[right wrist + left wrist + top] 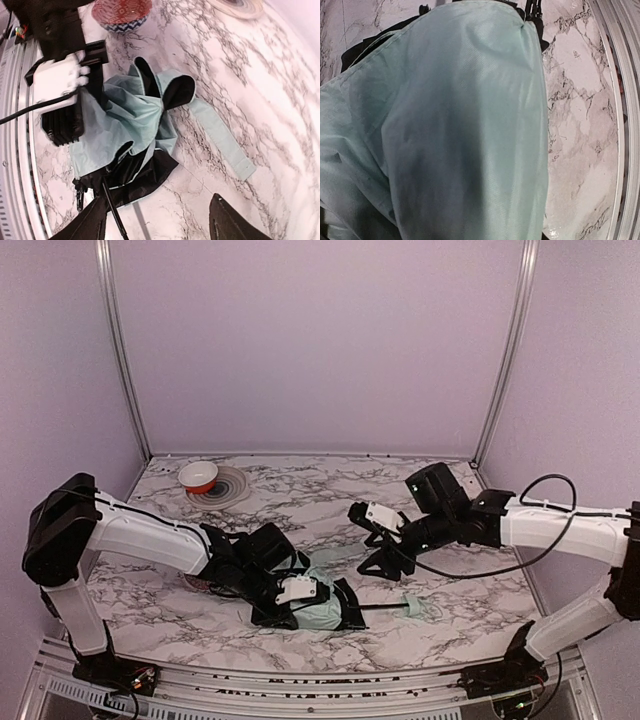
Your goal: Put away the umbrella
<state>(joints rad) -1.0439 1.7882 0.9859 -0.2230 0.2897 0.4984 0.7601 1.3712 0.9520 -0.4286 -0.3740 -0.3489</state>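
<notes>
The umbrella lies collapsed on the marble table near the front edge, with mint fabric outside and black lining showing. Its thin black shaft runs right to the small mint handle. A mint strap trails from it across the table. My left gripper is down in the fabric. The left wrist view is filled with mint fabric and the fingers are hidden. My right gripper is open and empty, well above the table, right of the canopy near the shaft.
A red-and-white bowl sits on a ringed plate at the back left. A red patterned bowl stands by the left arm. The metal front rail runs close to the umbrella.
</notes>
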